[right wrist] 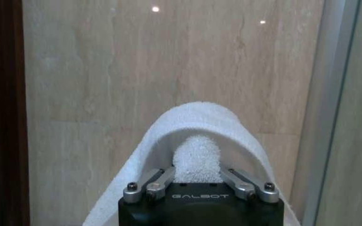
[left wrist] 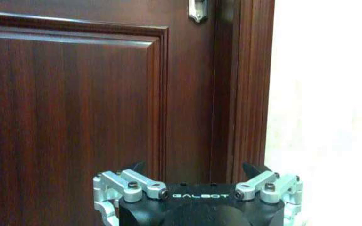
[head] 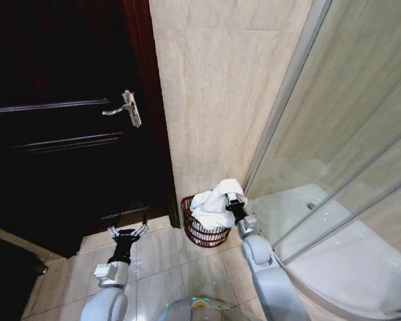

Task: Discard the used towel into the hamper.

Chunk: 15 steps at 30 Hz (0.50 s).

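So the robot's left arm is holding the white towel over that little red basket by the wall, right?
Not quite: the right gripper is the one pinching the white towel, as the head view shows; the right wrist view shows the same grip up close. The towel does hang over the hamper by the wall. The left gripper is open and empty, near the door.

the hamper (head: 205, 229) is set on the floor against the wall, between the door (head: 60, 127) at nine o'clock and the shower screen (head: 341, 134) at three o'clock; the towel (head: 217, 202) is draped over its rim.
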Tool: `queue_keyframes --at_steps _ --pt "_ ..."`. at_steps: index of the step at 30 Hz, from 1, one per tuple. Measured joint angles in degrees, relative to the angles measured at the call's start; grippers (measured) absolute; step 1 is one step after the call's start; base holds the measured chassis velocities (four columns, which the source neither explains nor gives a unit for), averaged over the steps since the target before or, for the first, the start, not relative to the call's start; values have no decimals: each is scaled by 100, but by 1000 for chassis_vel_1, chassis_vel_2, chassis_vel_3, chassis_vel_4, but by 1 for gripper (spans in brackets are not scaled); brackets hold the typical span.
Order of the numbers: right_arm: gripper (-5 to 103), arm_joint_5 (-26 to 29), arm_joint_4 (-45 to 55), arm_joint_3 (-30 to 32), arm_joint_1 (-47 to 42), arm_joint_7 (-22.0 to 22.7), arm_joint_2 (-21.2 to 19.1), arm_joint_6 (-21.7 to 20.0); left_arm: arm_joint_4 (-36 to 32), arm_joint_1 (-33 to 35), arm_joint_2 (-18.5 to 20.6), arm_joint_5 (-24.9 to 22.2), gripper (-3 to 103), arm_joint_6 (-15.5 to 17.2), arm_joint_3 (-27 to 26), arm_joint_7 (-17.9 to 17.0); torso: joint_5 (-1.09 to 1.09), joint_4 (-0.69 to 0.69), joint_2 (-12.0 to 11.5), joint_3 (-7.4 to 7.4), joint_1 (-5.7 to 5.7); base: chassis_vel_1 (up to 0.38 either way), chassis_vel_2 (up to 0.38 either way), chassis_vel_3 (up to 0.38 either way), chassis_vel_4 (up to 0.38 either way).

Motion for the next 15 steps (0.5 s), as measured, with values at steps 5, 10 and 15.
queue_keyframes --at_steps 5,10,15 --pt "15 0 -71 27 61 0 -22 -31 -37 14 25 -8 100 0 -2 14 0 0 -136 -80 -56 0 0 0 0" --pt "15 0 -89 -18 148 22 12 -107 -56 14 40 -23 100 -19 -6 33 0 0 -243 -143 -101 0 0 0 0" --pt "15 -14 -105 -45 170 40 46 -134 8 1 65 -57 100 -73 25 42 0 0 -367 -214 -153 0 0 0 0"
